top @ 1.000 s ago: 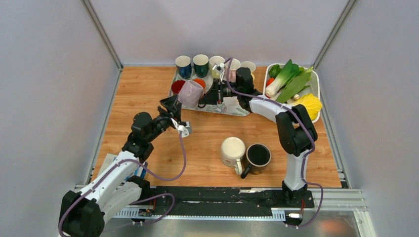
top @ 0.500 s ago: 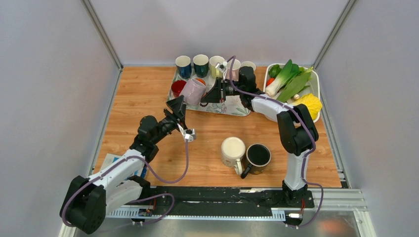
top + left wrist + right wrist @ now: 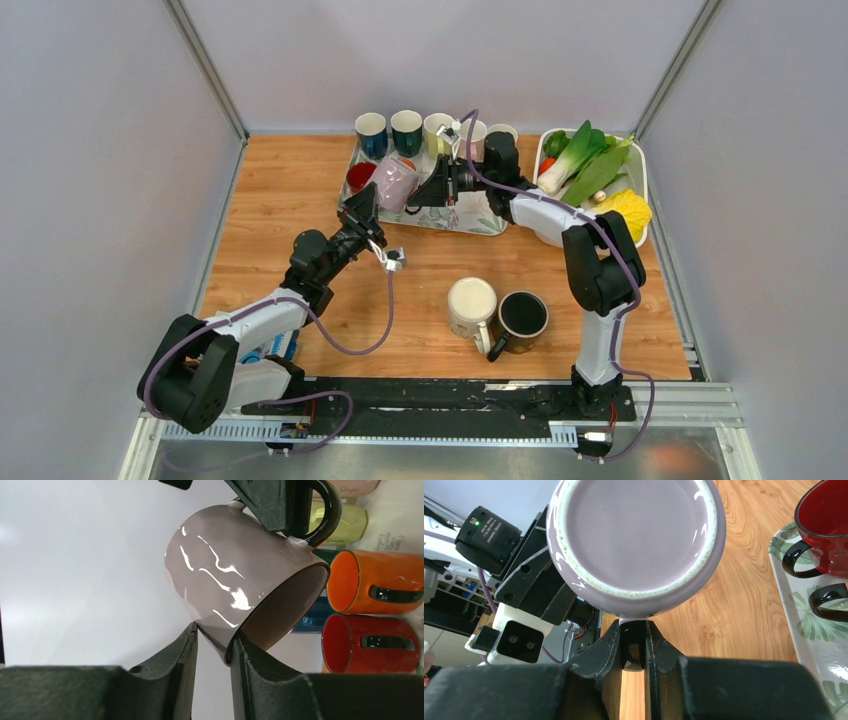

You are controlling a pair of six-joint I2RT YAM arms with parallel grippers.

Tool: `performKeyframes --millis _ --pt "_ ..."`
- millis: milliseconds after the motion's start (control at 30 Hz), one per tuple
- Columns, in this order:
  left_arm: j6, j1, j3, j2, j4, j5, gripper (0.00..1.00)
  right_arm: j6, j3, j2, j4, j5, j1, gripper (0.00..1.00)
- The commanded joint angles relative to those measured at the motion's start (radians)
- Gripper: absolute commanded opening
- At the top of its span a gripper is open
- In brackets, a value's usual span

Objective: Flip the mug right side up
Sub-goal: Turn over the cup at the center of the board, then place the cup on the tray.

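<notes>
Top external: mug [image 3: 393,184] over crowded tray [image 3: 470,218]

The top external camera sits high behind the arm bases. It looks down and forward across the light wooden table [image 3: 290,190] to the back wall, far enough off to take in the whole workspace.

The left wrist camera looks out along the left gripper [image 3: 212,635], very close to the side of the glossy pale mauve ceramic mug [image 3: 225,575]. Its picture seems rolled about a quarter turn.

The right wrist camera looks along the right gripper [image 3: 633,630] toward the table's near-left side, close on that mug's base [image 3: 636,535].

All three views share this mug [image 3: 395,183]. Both wrist views also catch the shiny red ceramic mug [image 3: 370,642] [image 3: 826,530].
</notes>
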State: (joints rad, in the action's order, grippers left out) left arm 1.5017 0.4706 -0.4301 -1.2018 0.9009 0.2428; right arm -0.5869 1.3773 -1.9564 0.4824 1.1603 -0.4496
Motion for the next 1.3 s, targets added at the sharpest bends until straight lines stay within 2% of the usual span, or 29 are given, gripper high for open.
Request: performKeyframes --millis 0,33,133,200,333,400,533,600,633,833,933,1000,1100,1200,1267 --pt "-0.003 0.01 -0.074 -0.009 0.113 0.003 0.24 -0.001 0.044 0.038 0.026 0.002 0.0 0.11" --pt "-0.005 0.012 -0.085 -0.013 0.113 0.004 0.18 -0.001 0.039 0.038 0.026 -0.004 0.0 0.12" --pt "-0.011 0.016 -0.097 -0.019 0.11 0.006 0.11 0.016 0.029 0.045 0.008 -0.033 0.0 0.25" --pt "-0.019 0.02 -0.103 -0.018 0.105 0.0 0.03 0.023 0.023 0.051 0.007 -0.041 0.0 0.31" --pt "-0.051 0.024 -0.106 0.003 0.06 -0.018 0.0 0.039 -0.001 0.07 0.005 -0.081 0.007 0.58" --pt "-0.084 0.023 -0.119 0.025 0.004 -0.039 0.0 0.051 -0.014 0.083 0.006 -0.107 0.017 0.67" --pt "-0.193 0.023 -0.171 0.091 -0.19 -0.12 0.0 0.173 -0.045 0.134 -0.004 -0.142 0.054 0.81" --pt "-0.318 0.023 -0.22 0.125 -0.336 -0.169 0.0 0.331 -0.043 0.165 -0.075 -0.169 0.069 0.96" --pt "-0.354 0.023 -0.241 0.141 -0.453 -0.202 0.0 0.433 -0.039 0.184 -0.14 -0.191 0.07 1.0" --pt "-0.698 0.024 -0.409 0.148 -0.936 -0.24 0.0 0.919 -0.044 0.261 -0.447 -0.222 0.052 1.0" --pt "-0.841 0.023 -0.47 0.116 -1.082 -0.24 0.0 1.285 -0.046 0.299 -0.673 -0.295 0.002 1.0" --pt "-0.932 0.024 -0.507 0.086 -1.155 -0.24 0.0 1.482 -0.067 0.33 -0.761 -0.363 -0.04 1.0" --pt "-1.035 0.024 -0.573 0.029 -1.257 -0.236 0.0 1.59 -0.07 0.358 -0.824 -0.389 -0.082 1.0" --pt "-1.13 0.025 -0.681 -0.062 -1.359 -0.201 0.0 1.621 0.02 0.325 -0.95 -0.384 -0.118 1.0" --pt "-1.163 0.025 -0.746 -0.114 -1.41 -0.176 0.0 1.668 0.051 0.292 -1.028 -0.444 -0.166 1.0"
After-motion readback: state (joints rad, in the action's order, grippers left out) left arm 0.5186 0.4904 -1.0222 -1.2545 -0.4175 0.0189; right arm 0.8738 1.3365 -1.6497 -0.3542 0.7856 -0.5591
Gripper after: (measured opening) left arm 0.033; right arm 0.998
